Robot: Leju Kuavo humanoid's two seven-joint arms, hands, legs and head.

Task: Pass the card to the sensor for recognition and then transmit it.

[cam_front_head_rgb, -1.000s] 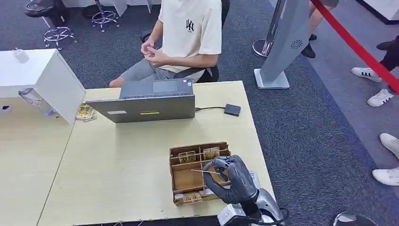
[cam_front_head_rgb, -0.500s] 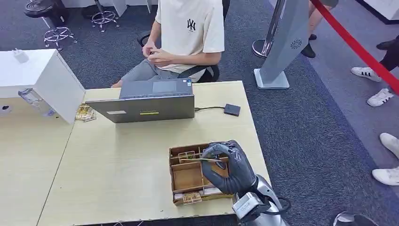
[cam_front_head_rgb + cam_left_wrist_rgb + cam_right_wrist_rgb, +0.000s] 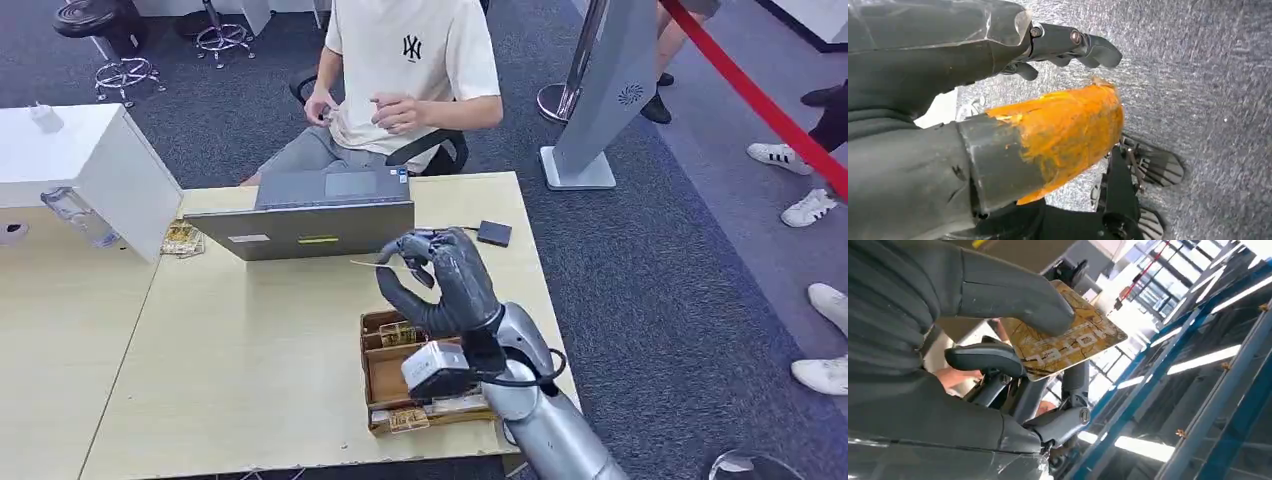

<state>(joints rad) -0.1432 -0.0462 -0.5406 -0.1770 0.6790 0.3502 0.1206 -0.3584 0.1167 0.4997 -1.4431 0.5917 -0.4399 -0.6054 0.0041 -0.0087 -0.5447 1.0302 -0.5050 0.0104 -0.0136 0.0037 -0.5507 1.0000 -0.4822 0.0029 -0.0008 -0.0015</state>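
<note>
Gold card [image 3: 1068,342] (lettering "HOTEL", seen reversed) sits pinched between my right hand's [image 3: 440,285] thumb and a finger at frame centre, above the tray [image 3: 378,372]; left hand [image 3: 998,115] holds nothing, fingers apart.

card [image 3: 1068,342] partly under thumb, person [image 3: 410,70] cropped at frame top

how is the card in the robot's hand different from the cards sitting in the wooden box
The gold marbled card is pinched in the right hand, raised above the table; the cards in the brown wooden box rest in its compartments. The held card shows nearly edge-on in the head view; the boxed ones show their faces. All look gold-patterned.
</note>
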